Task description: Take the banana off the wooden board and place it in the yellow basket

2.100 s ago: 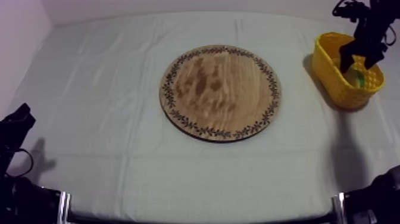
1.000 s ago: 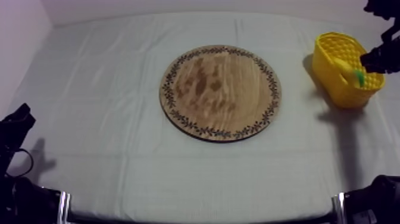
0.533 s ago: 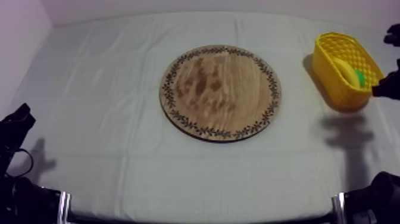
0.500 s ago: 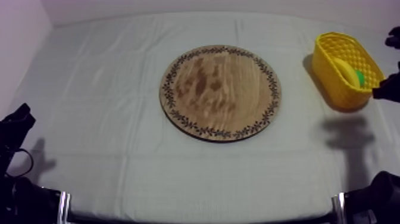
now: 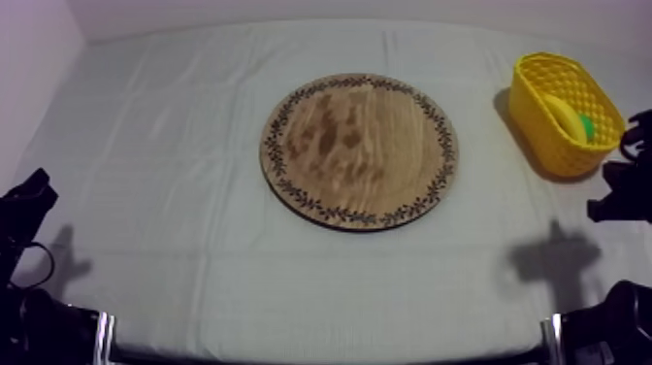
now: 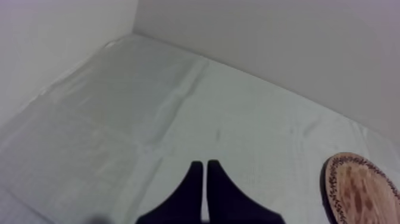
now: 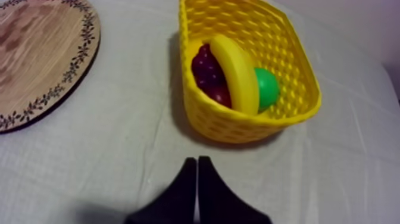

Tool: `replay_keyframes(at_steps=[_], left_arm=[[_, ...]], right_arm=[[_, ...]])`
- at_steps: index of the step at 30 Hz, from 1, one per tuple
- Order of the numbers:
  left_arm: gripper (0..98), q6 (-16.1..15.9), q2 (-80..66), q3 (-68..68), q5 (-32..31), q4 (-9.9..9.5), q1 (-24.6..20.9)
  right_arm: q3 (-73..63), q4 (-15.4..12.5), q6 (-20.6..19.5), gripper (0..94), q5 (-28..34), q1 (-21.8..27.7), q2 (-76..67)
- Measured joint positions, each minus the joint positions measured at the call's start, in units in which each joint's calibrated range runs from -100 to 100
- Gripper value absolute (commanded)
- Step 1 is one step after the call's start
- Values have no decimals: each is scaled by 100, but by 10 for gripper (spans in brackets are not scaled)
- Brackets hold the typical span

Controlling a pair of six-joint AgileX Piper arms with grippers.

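Mostly obsc. — grapes [image 7: 205, 65] under banana [image 7: 239, 76]

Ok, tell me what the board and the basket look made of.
The board looks like matte wood: brown grain, dark printed leaf rim. The basket is probably moulded plastic, slightly glossy: even yellow, lattice walls.

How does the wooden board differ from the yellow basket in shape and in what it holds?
The wooden board is flat, round and brown; the yellow basket is deep and oblong, with lattice walls. The board is bare; the basket holds the banana, dark grapes and a green fruit. Both rest on the cloth, apart.
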Motion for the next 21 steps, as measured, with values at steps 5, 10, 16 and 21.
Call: replay_keyframes(at_steps=[5,10,16,21], left_arm=[[1,0,0,0,0,0,0],[1,0,0,0,0,0,0],[1,0,0,0,0,0,0],[1,0,0,0,0,0,0]], right_arm=[[364,230,-95,4,267,-149,-746],[513,708,-656,3,482,-498,-1415],[684,1195,-1653,4,451,-1000,-2168],[969,1548,-2228,4,-239,-1284,-2398]])
